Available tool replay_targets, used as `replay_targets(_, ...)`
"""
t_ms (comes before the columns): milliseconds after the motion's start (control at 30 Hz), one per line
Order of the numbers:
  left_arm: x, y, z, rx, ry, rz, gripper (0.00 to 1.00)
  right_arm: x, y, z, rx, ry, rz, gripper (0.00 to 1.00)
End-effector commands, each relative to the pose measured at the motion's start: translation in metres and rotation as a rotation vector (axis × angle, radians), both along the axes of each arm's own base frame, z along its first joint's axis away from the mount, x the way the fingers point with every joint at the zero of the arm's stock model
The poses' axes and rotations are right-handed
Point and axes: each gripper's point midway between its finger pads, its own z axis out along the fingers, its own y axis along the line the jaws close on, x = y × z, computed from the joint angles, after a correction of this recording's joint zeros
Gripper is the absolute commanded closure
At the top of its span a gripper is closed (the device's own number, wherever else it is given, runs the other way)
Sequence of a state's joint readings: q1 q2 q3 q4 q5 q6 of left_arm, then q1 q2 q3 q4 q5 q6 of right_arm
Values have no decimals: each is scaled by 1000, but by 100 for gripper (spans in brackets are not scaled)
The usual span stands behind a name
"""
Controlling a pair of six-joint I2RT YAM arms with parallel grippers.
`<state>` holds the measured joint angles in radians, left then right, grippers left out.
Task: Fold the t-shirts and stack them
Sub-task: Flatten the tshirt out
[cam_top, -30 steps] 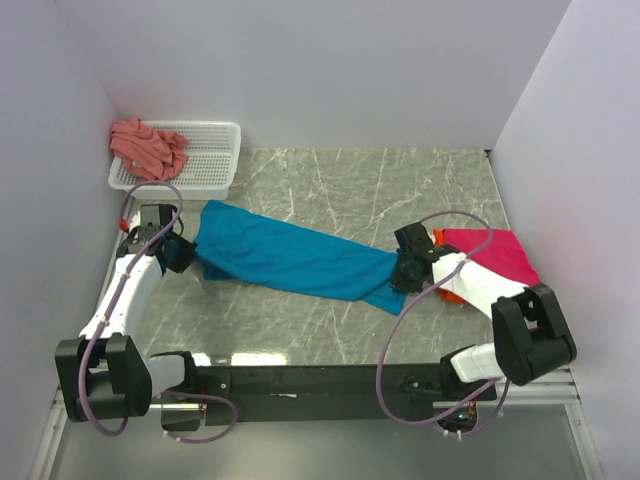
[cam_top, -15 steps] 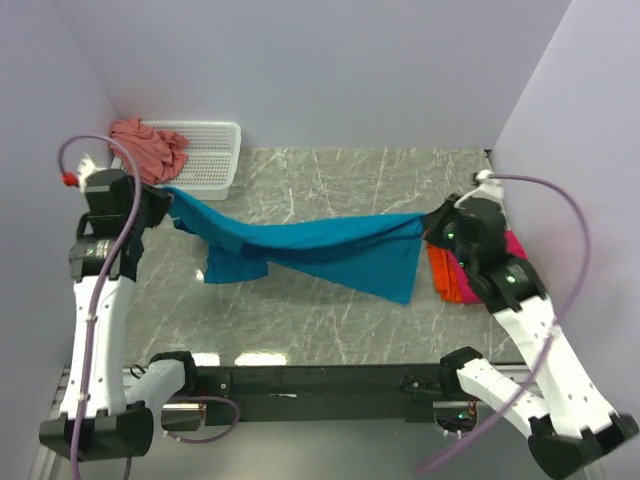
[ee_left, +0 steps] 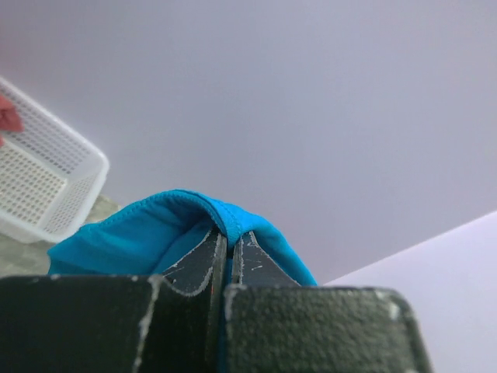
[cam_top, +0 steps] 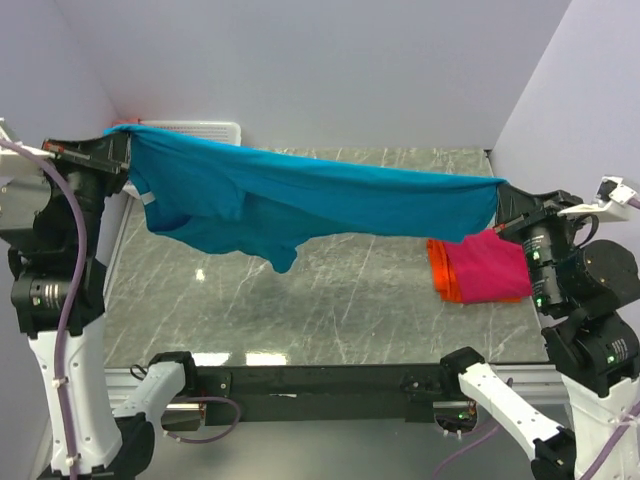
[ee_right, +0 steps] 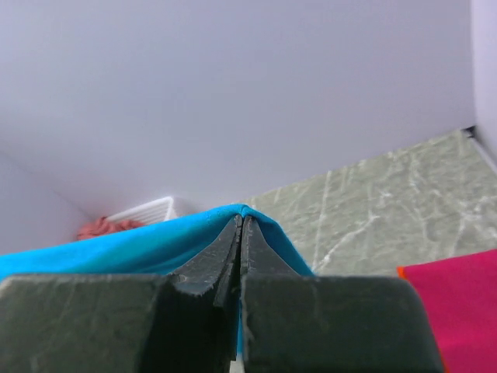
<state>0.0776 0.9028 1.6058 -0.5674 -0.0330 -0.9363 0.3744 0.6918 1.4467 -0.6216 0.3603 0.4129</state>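
Note:
The teal-blue t-shirt (cam_top: pixel 300 195) hangs stretched in the air between my two raised grippers, sagging at the left. My left gripper (cam_top: pixel 122 150) is shut on its left end; in the left wrist view the cloth (ee_left: pixel 147 233) wraps over my closed fingertips (ee_left: pixel 230 237). My right gripper (cam_top: pixel 503 200) is shut on its right end, also seen in the right wrist view (ee_right: pixel 241 221). The magenta-pink t-shirt (cam_top: pixel 490 270) lies folded on the orange t-shirt (cam_top: pixel 440 270) at the table's right. The salmon-pink t-shirt (ee_right: pixel 101 228) shows in the basket in both wrist views.
The white mesh basket (cam_top: pixel 205 128) stands at the back left corner, mostly hidden behind the lifted shirt. White walls close the table on the left, back and right. The marble tabletop (cam_top: pixel 330 300) lies below the hanging shirt.
Both grippers have risen high and moved apart, lifting the teal-blue shirt off the table. It went from lying flat to hanging stretched in the air.

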Motion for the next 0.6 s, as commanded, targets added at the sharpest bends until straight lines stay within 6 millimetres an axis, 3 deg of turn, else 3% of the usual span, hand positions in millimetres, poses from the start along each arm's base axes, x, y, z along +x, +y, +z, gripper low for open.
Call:
replay_targets(0, 38, -3, -3, 23, 24, -34, 99, 18, -10, -4, -72, 39, -85, 100)
replay_targets(100, 80, -4, -23, 33, 94, -60, 99, 40, -9, -10, -107, 74, -112, 100)
replay_targets(133, 90, -5, -21, 39, 88, -73, 99, 54, -2, -17, -131, 101, -92, 100)
replay_targets(167, 115, -8, -37, 37, 136, -100, 99, 62, -8, -20, -134, 114, -112, 100)
replay_targets(200, 127, -11, -41, 54, 147, -126, 99, 71, -7, -20, -136, 115, -105, 100)
replay_targets(233, 135, -12, -33, 57, 137, -139, 99, 80, 2, -22, -143, 119, -48, 100)
replay_targets(267, 158, -15, -52, 50, 194, -166, 99, 97, 2, -30, -149, 144, -40, 100)
replay_targets(300, 168, -14, -55, 55, 207, -167, 99, 106, -6, -27, -145, 132, -59, 100)
replay_targets(333, 171, -13, -40, 69, 180, -164, 99, 120, -1, -33, -149, 154, -24, 100)
replay_targets(367, 187, -11, -56, 65, 234, -162, 99, 126, -2, -33, -146, 159, -14, 100)
replay_targets(400, 190, -11, -54, 85, 238, -167, 99, 128, -9, -24, -140, 151, -25, 100)
replay_targets(433, 188, -12, -37, 97, 210, -172, 99, 135, -7, -25, -134, 161, -8, 100)
replay_targets(500, 189, -14, -39, 112, 227, -183, 99, 134, -5, -18, -134, 148, 19, 100)
replay_targets(567, 178, -11, -32, 121, 222, -166, 99, 128, -2, -15, -131, 139, 37, 100)
